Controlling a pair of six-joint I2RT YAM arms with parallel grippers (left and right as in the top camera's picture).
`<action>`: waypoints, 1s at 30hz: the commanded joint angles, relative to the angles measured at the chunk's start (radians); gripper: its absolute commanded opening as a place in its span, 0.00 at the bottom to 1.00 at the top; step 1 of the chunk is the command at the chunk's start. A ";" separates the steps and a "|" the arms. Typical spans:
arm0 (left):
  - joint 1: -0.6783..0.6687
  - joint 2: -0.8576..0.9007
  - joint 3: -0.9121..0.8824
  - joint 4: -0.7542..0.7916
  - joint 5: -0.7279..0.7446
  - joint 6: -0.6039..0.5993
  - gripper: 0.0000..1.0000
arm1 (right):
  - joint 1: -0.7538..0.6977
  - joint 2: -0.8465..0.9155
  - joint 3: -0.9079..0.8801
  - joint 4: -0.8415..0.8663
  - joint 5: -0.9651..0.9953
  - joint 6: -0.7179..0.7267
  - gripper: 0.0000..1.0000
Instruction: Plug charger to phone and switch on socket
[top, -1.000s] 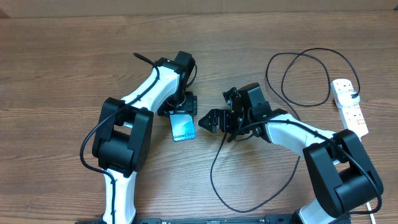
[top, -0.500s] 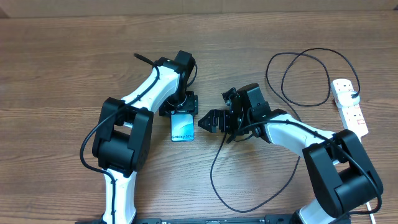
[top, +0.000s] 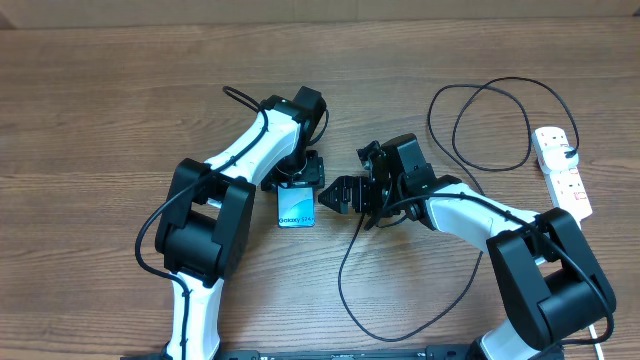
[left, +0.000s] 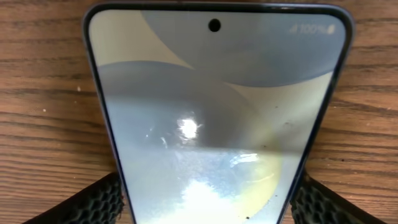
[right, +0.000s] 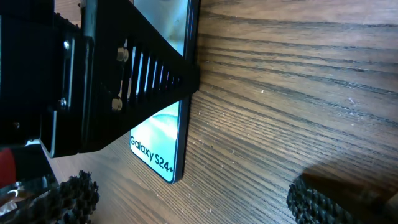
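On the wooden table (top: 90, 90), the left arm reaches up from the lower left of the overhead view and bends back down. Its left gripper (top: 297, 183) sits over the upper end of the phone (top: 297, 210), just left of centre. The phone lies flat, screen up, long side running up and down the frame. The left wrist view shows it between the ribbed pads (left: 99, 202), one against each long edge, so the gripper clasps it across its width. The lit pale blue-grey screen shows a camera hole at the top. In the right wrist view it reads "Galaxy S24+" at the near end.

Just right of the phone, the right gripper (top: 328, 194) points at it with jaws spread wide. Its ribbed fingertips (right: 74, 193) show at the two lower corners of its own view.

The charger (top: 339, 275), a thin black cable, drops from under that gripper into a wide curve at lower centre. It also loops twice at the upper right and reaches the socket (top: 565, 180). The socket is a white power strip at the right edge, well apart from the phone. The connector tip cannot be made out.
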 joint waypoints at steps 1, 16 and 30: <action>0.002 0.028 0.000 0.002 -0.050 -0.026 0.86 | 0.004 -0.021 -0.002 -0.001 -0.002 -0.008 1.00; 0.001 0.028 -0.011 0.001 -0.043 -0.026 0.77 | 0.004 -0.021 -0.002 -0.001 -0.001 -0.008 1.00; 0.000 0.028 -0.042 0.014 -0.016 -0.057 0.77 | 0.004 -0.021 -0.002 -0.003 0.009 -0.008 1.00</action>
